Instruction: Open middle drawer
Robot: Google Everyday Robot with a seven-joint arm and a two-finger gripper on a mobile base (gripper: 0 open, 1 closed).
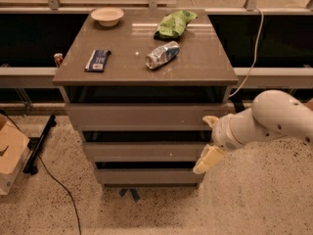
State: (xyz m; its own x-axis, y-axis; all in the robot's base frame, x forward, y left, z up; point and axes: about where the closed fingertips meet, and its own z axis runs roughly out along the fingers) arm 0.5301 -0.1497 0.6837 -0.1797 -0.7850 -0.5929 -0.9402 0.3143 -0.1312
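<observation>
The grey-brown cabinet (146, 75) has three stacked drawers. The middle drawer (142, 151) is a wide flat panel without a handle, between the taller top drawer (142, 116) and the smaller bottom drawer (146, 176). All three fronts stand slightly stepped, with dark gaps above them. My gripper (209, 140) reaches in from the right on a white arm (274, 119). It is open. One cream finger (211, 121) is by the top drawer's lower right corner and the other (207, 159) is by the middle drawer's lower right corner, so the fingers straddle the middle drawer's right end.
On the cabinet top lie a beige bowl (107, 16), a green bag (175, 23), a crushed can (162, 55) and a dark packet (98, 60). A cardboard box (10, 151), a black stand (39, 143) and a floor cable (63, 195) are at the left.
</observation>
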